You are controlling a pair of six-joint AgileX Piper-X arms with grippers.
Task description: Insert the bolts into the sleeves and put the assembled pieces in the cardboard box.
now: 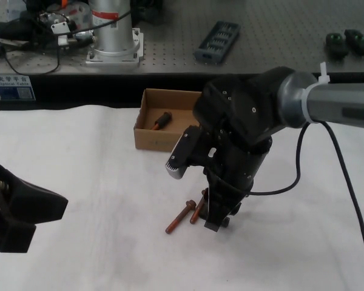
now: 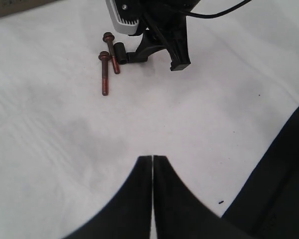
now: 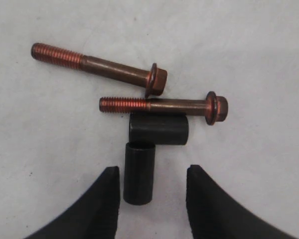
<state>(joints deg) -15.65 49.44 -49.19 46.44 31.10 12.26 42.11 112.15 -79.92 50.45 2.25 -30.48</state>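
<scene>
Right gripper held low over white-covered desk; fingers spread, nothing pinched. 1 black sleeve seen between them, apart from both. 2nd sleeve laid crosswise, touching 1 copper bolt; other bolt just beside. Cardboard box set farther back, 1 orange-and-black piece seen inside. Left gripper well apart, fingers pressed together.

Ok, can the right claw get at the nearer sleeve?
Probably yes: the right claw is open, that sleeve lies between its fingers with nothing over it, though the second sleeve crowds one end.
</scene>
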